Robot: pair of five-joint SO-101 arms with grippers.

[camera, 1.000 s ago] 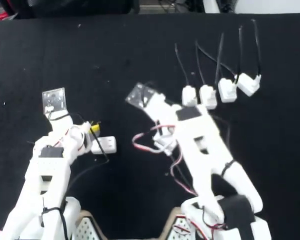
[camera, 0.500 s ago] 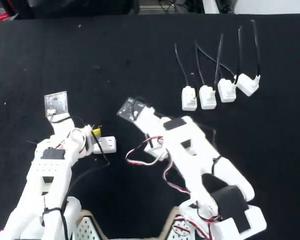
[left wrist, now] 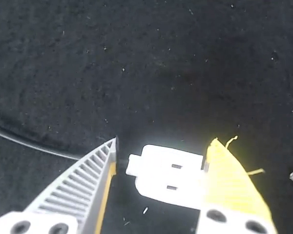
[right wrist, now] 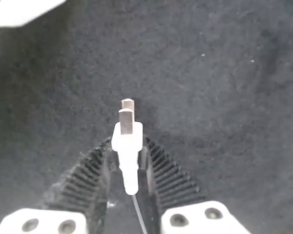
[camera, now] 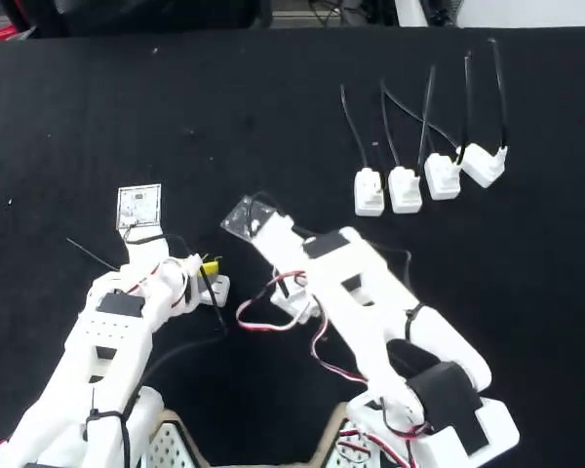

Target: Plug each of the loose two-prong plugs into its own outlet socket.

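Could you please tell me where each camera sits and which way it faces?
High view: fixed above the table, looking down on the left arm, right arm and four corded plugs.
Left wrist view: on the left wrist, facing along the open left gripper to the socket block.
Right wrist view: on the right wrist, facing along the right gripper clamping a plug.
Shared: high and left wrist views both show the socket block.

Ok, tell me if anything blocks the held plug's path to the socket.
Nothing visible does: only black table and the arms' own cables show between the plug in the right gripper and the socket, which the left gripper straddles.
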